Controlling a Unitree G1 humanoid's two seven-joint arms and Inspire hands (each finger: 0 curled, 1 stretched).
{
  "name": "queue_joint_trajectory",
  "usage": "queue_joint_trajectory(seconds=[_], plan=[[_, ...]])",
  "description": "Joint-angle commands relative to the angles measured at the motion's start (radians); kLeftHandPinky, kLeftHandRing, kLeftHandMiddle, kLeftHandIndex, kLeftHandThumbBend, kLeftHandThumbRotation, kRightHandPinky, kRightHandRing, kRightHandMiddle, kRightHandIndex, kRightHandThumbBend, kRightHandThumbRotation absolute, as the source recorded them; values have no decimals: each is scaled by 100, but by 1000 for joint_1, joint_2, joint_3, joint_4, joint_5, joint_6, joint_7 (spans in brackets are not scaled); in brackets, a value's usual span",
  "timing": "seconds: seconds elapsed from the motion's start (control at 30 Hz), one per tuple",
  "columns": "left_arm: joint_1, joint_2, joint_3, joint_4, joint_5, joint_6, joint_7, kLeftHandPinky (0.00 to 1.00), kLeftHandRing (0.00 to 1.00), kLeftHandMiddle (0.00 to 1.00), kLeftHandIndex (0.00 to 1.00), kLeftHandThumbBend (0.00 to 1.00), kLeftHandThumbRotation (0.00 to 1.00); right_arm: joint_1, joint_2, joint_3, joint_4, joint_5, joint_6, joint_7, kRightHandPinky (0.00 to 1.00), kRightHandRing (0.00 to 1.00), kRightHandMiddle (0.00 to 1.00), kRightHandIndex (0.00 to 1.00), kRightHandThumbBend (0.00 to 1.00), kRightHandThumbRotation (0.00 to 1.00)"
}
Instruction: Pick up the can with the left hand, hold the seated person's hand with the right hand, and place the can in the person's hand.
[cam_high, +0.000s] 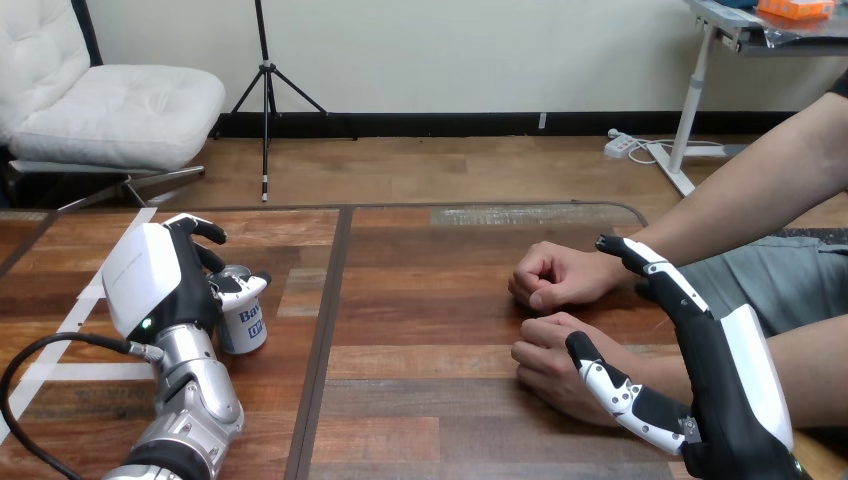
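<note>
A white and blue can (245, 325) stands on the wooden table (450, 300) at the left. My left hand (160, 280) is around it from the left, the thumb across its upper front and the fingers curled behind its top. The person's two hands rest as fists at the right: the far one (553, 275) and the near one (550, 352). My right hand (735, 385) hovers well above the near forearm with fingers straight, pointing toward the far wrist. Its thumb (612, 388) hovers above the near fist and is not curled round it.
The person's forearms (740, 200) come in from the right edge. A dark seam (325, 330) runs down the table between the can and the person's hands. White tape strips (70, 320) lie on the table at the far left.
</note>
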Motion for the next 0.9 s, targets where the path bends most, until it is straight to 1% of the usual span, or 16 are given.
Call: queue_joint_trajectory(seconds=[0.0,0.37,0.5,0.7,0.8,0.83,0.87], plan=[[-15,3,-10,-4,11,-34,21,50,49,49,58,69,0,-40,-9,-2,-42,4,-17,0,85,89,89,84,45,0],[-6,4,-12,-6,15,-54,31,48,48,48,59,69,0,-43,-6,2,-42,2,-14,0,85,89,89,84,46,0],[-2,4,-10,-5,11,-61,19,48,49,48,60,69,0,-43,-4,4,-44,6,-11,3,85,89,89,84,46,0],[1,5,-15,-3,16,-61,13,49,54,55,63,74,0,-42,-2,6,-51,3,1,7,85,90,89,84,46,0],[3,4,-18,-3,18,-58,13,50,56,59,64,76,2,-43,-3,5,-47,3,-5,6,86,90,89,85,46,0],[3,4,-19,-2,20,-55,12,52,59,63,65,78,6,-44,-3,5,-46,2,-7,4,86,90,89,85,46,0],[3,4,-20,-2,21,-53,12,52,59,64,66,79,7,-44,-3,5,-45,2,-8,4,86,90,89,85,46,0]])
